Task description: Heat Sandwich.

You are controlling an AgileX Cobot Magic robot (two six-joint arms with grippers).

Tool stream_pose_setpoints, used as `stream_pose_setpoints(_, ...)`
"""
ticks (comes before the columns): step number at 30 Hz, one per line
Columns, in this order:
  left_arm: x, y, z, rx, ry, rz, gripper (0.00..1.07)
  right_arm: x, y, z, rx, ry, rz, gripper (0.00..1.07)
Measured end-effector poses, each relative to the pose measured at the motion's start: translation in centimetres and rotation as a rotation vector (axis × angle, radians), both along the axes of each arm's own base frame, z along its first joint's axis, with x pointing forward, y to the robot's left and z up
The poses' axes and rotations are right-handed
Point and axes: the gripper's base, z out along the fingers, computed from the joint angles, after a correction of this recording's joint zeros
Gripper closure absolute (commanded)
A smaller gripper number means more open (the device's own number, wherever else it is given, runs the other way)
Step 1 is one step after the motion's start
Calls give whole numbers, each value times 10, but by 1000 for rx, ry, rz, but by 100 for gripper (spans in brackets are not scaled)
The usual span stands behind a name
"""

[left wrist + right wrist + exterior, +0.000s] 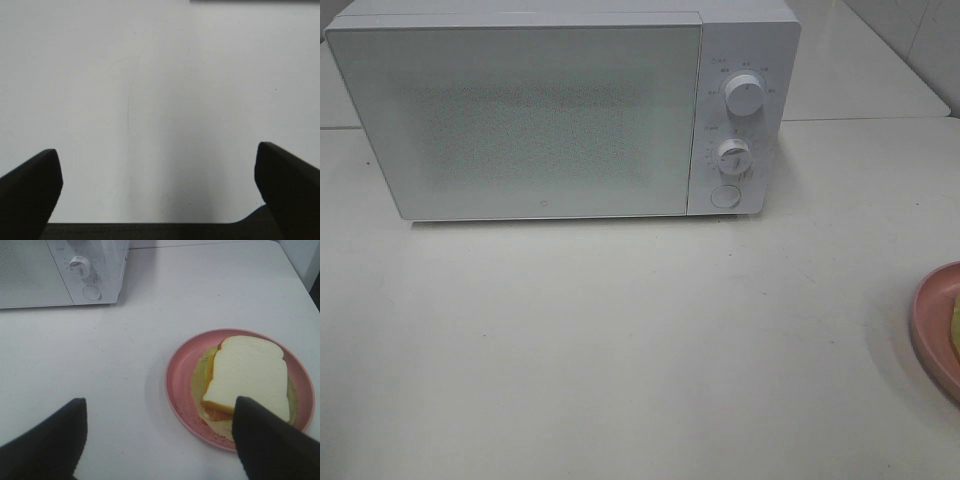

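- White-bread sandwich [247,377] with pale yellow-green filling sits on round pink plate [177,390], far right of table, right of closed white microwave [520,120]
- Right gripper [160,435] nearest, jaws spread wide, holding nothing, sandwich beside one finger
- Left gripper [160,185] spread, empty, over bare table

Only the gripper fingers of the robot show. The left gripper [160,192] has 2 matte black fingers [30,192], wedge-shaped with blunt, slanted tips, rising from the lower corners of its wrist frame, with the dark area past the table's edge along the bottom edge. The right gripper [160,440] shows 2 similar black fingers [45,445], broad and smooth, with no visible markings, screws or cables.
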Motion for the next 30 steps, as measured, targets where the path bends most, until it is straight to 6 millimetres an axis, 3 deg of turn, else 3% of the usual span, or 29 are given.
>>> stream_pose_setpoints(8, -43, -2, -6, 12, -153, 0, 5, 0, 0, 0, 0, 0, 0, 31)
stream_pose_setpoints(16, -71, -3, -4, 17, -331, 2, 5, 0, 0, 0, 0, 0, 0, 31)
stream_pose_setpoints(30, -72, -3, -5, 17, -340, 2, 5, 0, 0, 0, 0, 0, 0, 31)
